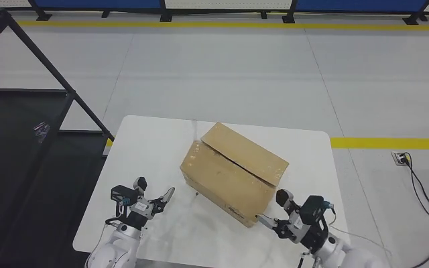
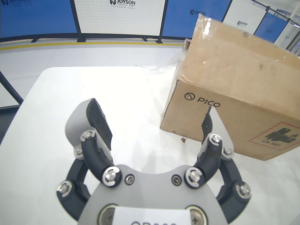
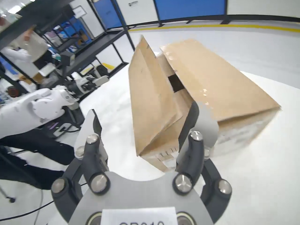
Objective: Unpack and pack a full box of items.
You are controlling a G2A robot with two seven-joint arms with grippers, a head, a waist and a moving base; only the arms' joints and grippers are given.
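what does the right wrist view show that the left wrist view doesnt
Right wrist view adds: a raised flap of the box with a dark gap beside it, and a black shelf rack. Left wrist view adds: the box's red-bordered label, loose clear tape, a brown scrap on the table. Both: the box on the white table, plus an open, empty tool: left tool, right tool.

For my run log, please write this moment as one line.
box: on table, one top flap partly lifted | left gripper: open, empty | right gripper: open, empty
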